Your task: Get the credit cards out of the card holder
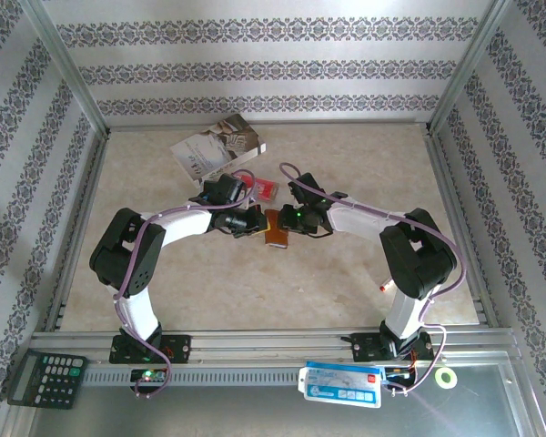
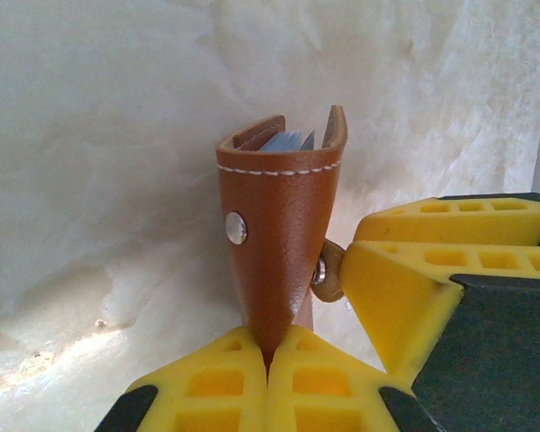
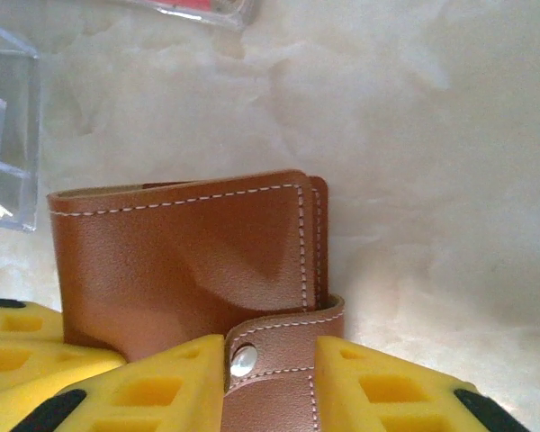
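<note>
Left pincer [image 2: 268,349] pinches stitched brown card holder [image 2: 279,225]; right pincer [image 3: 270,358] flanks its tab [image 3: 283,317], grip unclear.

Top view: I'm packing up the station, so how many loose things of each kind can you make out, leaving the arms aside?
Card holder: 1
Booklet: 1
Red item: 1
Calculator: 1
Packet: 1
Tape roll: 1
Small red-ended white item: 1
Total: 7
</note>
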You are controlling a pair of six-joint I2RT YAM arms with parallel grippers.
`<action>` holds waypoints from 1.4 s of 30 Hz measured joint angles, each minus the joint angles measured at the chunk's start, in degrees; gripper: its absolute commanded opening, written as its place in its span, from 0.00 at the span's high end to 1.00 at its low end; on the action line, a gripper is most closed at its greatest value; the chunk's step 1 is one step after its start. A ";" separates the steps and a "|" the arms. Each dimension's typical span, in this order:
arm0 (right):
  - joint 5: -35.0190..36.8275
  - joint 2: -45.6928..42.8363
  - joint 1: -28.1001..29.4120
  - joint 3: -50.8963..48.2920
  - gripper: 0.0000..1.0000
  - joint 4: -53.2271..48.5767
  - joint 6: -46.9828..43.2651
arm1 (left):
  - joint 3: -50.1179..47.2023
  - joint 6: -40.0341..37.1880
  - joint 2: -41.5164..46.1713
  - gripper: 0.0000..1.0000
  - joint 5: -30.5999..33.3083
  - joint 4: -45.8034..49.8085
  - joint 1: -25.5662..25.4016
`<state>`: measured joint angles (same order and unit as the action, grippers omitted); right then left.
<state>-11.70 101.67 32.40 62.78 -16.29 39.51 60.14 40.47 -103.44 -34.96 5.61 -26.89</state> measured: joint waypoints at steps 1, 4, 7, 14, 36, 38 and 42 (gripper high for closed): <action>-0.61 0.15 0.00 0.24 0.68 -0.22 -0.07 | 0.00 0.00 0.00 1.00 0.00 0.00 0.00; -1.73 1.53 0.02 2.08 0.68 -1.33 -0.46 | 0.02 0.00 0.00 1.00 -0.02 0.00 0.00; -2.14 2.78 0.42 3.37 0.68 -2.14 -0.50 | 0.11 0.00 0.00 1.00 -0.02 -0.04 0.00; -1.90 3.39 0.50 3.91 0.77 -3.28 -0.42 | 0.13 0.00 -0.02 1.00 0.04 0.04 0.00; 7.06 -0.28 -0.92 -1.09 0.71 -5.75 2.14 | 0.48 -1.31 -0.02 1.00 2.38 1.29 0.00; 6.47 -0.17 -0.94 -0.87 0.70 -5.84 2.01 | 0.63 -1.29 -0.09 1.00 2.19 1.31 0.00; 6.12 1.57 -1.18 0.98 0.70 -5.90 1.07 | 0.94 -1.29 -0.37 1.00 2.14 1.31 0.00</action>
<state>-5.58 103.24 31.22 63.77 -22.20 40.58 61.08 39.18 -103.81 -32.82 6.92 -26.89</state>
